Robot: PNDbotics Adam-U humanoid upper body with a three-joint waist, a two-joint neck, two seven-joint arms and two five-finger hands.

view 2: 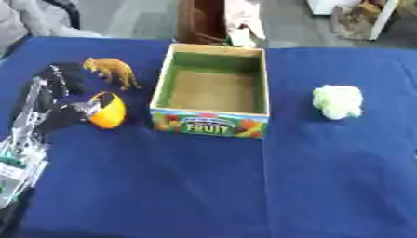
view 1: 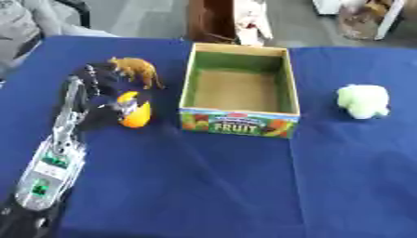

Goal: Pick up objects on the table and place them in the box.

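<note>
The left hand reaches in from 7 o'clock along the table's left side, its fingers open by the orange fruit, which sits at the hand's 4 o'clock, just left of the box. The box lies at 3 o'clock from the fruit, open side up and apparently empty inside, so the coming move is judged to be a short lift and carry rightward over its near-left wall. The brown animal figure stands at 12 o'clock from the fruit, close to the fingers, while the pale green object lies well apart at the box's 3 o'clock; the right hand is not visible.
</note>
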